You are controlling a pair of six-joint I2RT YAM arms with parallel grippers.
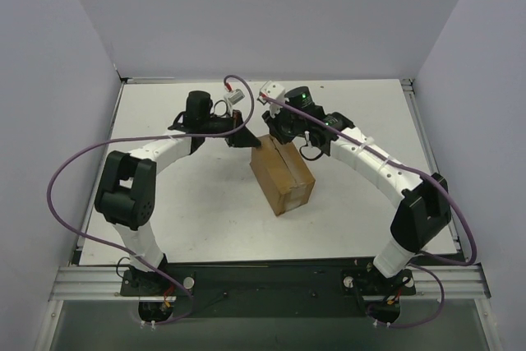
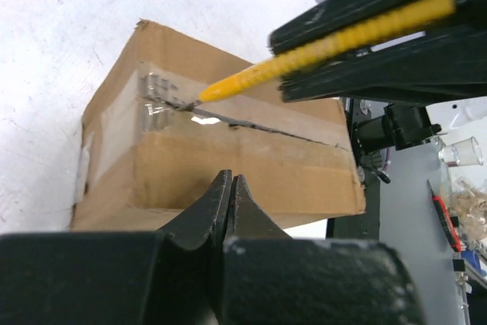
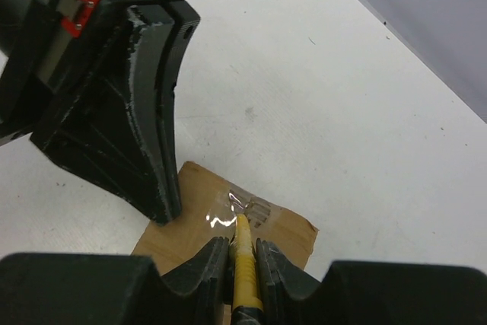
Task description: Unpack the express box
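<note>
Both arm bases sit at the near edge of the bench (image 1: 189, 203). The arms curve out along the left and right sides and meet toward the far middle.

The express box (image 1: 282, 174) lies about mid-bench, turned at an angle to the edges, with one short end toward the near right. Its flaps are down and flat. Clear tape (image 2: 163, 97) runs along the top seam, glossy and wrinkled at the far end. A dark line runs along the seam in the left wrist view; can't tell if it is a cut.

The left pincer (image 1: 244, 136) is at the box's far left corner. Its fingers are pressed together tip to tip with nothing between them. In its own camera the tips (image 2: 231, 188) sit in front of the box's long side; contact can't be judged.

The right pincer (image 1: 279, 127) is over the far end of the box. Its jaws are a narrow gap apart, clamped on a yellow tool (image 3: 245, 260) with a ribbed handle. The tool slants down and its tip touches the tape at the far end of the seam, just beside the left pincer's fingers.
</note>
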